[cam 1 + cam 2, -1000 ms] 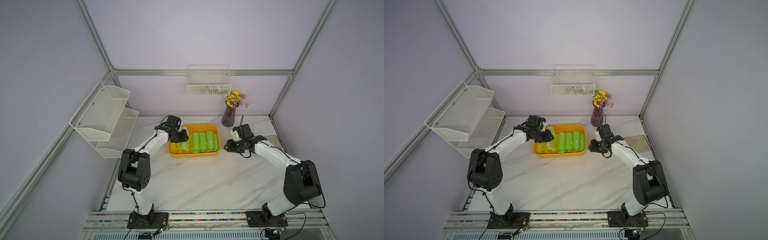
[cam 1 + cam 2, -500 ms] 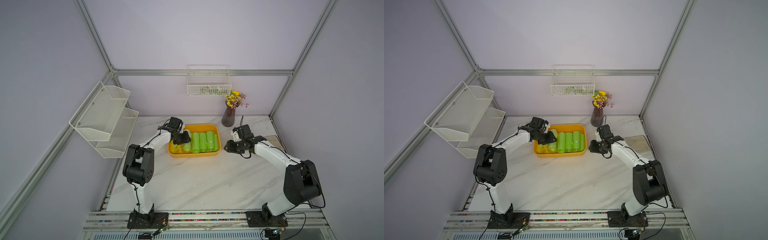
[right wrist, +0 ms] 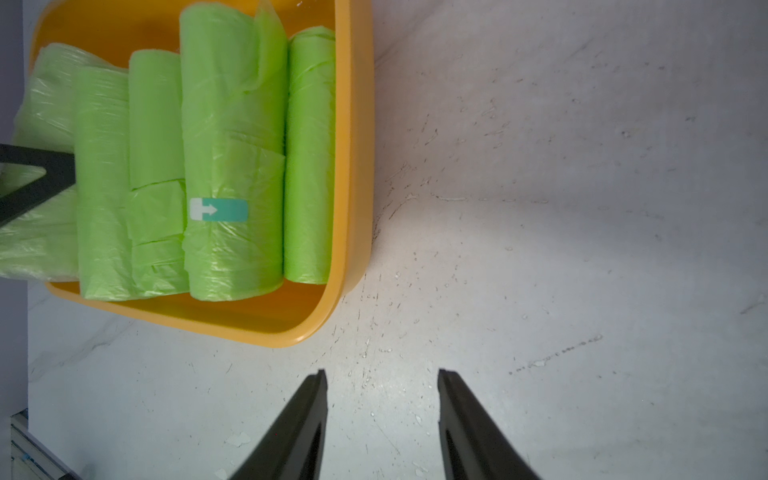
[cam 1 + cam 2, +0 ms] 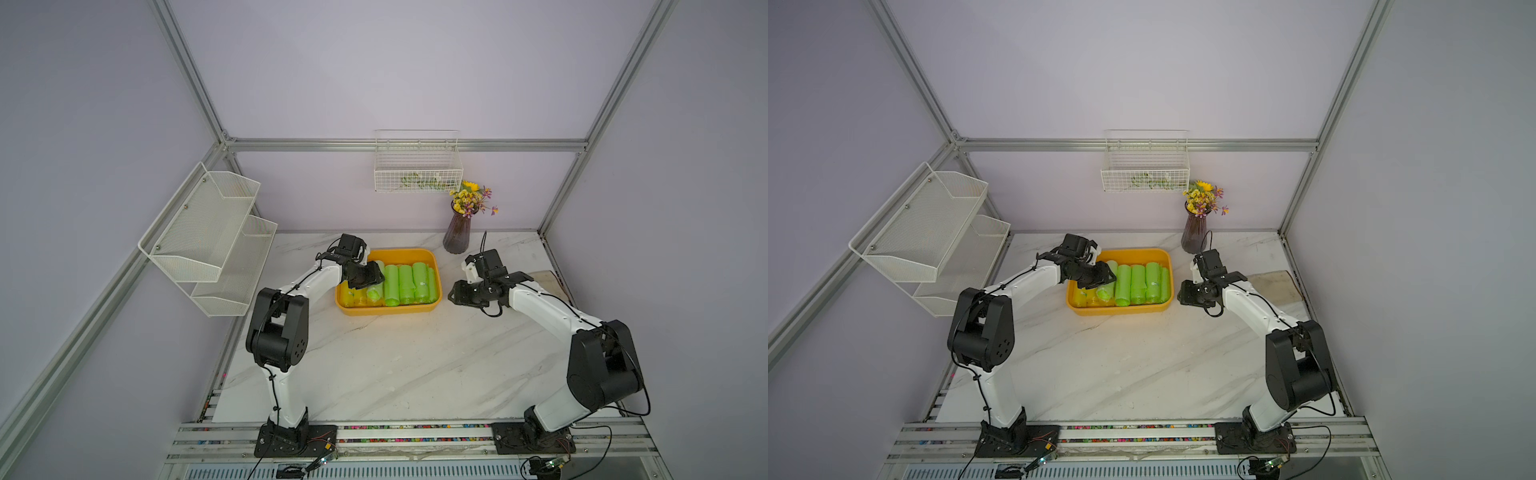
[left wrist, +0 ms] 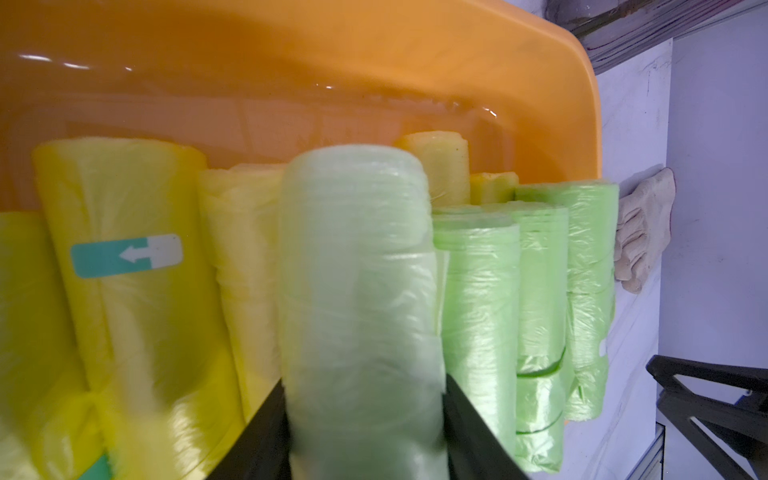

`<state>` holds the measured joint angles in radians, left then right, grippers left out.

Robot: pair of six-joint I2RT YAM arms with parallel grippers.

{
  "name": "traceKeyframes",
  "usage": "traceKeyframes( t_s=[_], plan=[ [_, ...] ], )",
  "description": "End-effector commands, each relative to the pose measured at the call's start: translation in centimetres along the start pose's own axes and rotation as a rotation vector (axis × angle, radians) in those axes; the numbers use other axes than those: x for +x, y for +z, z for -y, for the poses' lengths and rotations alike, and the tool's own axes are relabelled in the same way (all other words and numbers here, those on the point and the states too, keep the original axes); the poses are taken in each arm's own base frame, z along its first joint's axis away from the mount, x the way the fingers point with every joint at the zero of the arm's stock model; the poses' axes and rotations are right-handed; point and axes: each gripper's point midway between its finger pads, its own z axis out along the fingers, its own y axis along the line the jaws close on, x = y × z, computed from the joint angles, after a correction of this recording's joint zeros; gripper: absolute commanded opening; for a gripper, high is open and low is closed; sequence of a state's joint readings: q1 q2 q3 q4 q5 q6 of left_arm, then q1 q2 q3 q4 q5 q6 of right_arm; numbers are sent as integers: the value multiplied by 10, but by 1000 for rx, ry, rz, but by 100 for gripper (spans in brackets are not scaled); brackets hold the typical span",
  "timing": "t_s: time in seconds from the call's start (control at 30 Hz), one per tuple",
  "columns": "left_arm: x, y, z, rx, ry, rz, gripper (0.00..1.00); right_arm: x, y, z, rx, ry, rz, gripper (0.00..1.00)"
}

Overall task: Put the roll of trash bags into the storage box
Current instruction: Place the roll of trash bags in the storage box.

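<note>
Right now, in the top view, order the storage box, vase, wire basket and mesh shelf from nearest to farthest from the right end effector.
1. storage box: beside the right end effector, table centre.
2. vase: behind, near the back wall.
3. wire basket: on the back wall.
4. mesh shelf: on the left wall.

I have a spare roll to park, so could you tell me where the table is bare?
Bare: the table between the box and the arm bases, and under the right gripper. Crowded: the box, packed with rolls, left gripper holding a roll over it.
</note>
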<state>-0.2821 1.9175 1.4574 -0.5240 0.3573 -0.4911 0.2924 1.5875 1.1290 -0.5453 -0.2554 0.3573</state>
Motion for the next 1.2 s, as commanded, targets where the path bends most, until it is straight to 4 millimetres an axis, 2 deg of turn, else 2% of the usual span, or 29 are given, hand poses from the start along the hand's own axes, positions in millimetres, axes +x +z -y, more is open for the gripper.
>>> traceKeyframes(
  t_s=[0.0, 0.47, 0.9, 1.17],
  plan=[
    [-8, -2, 12, 52, 12, 35, 50, -5, -6, 1, 1, 5, 33, 48],
    [7, 5, 10, 53, -3, 12, 57, -4, -9, 3, 8, 6, 40, 48],
    [-12, -22, 21, 46, 36, 106, 67, -4, -9, 7, 18, 7, 41, 48],
    [-19, -32, 23, 41, 65, 136, 61, -6, -9, 8, 19, 5, 42, 48]
  ],
)
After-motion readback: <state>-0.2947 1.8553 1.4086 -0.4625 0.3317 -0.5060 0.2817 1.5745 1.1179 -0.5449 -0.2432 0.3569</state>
